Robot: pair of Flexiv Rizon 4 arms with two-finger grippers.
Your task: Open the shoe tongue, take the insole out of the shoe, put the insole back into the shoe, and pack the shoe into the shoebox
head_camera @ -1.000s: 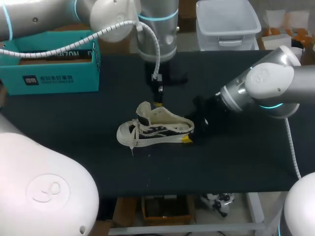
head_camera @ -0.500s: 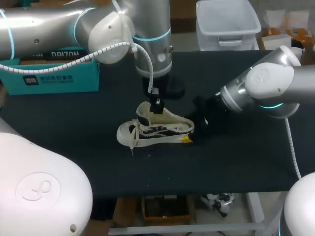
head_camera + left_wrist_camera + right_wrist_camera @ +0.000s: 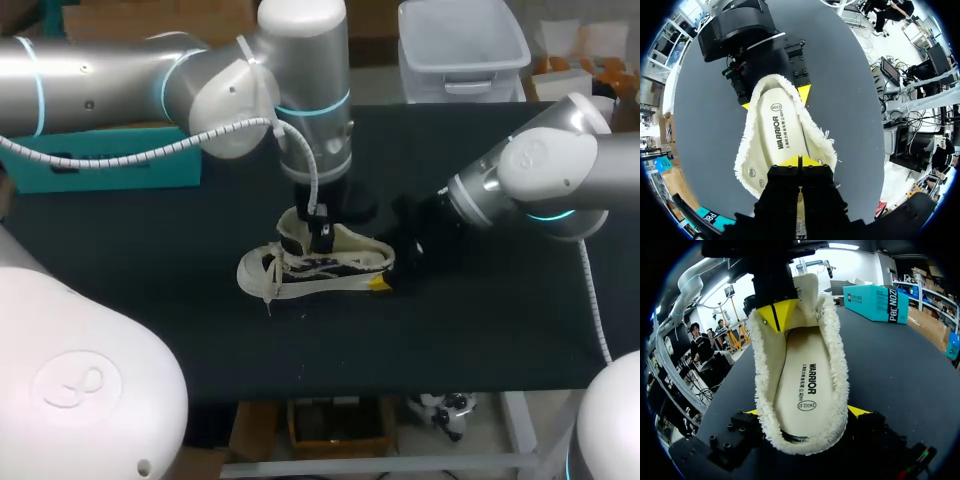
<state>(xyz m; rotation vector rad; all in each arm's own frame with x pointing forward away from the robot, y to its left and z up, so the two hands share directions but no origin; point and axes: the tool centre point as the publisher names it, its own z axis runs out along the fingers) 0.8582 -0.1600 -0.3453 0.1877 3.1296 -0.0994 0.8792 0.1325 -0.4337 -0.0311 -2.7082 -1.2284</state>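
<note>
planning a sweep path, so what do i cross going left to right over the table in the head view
teal shoebox → shoe → right arm

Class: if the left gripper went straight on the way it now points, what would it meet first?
Most likely the insole inside the shoe, which lies directly ahead of the left gripper; how near they are is unclear.

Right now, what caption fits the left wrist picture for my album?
Left jaws closed over the fuzzy shoe, insole showing, right jaws clasping its heel.
</note>
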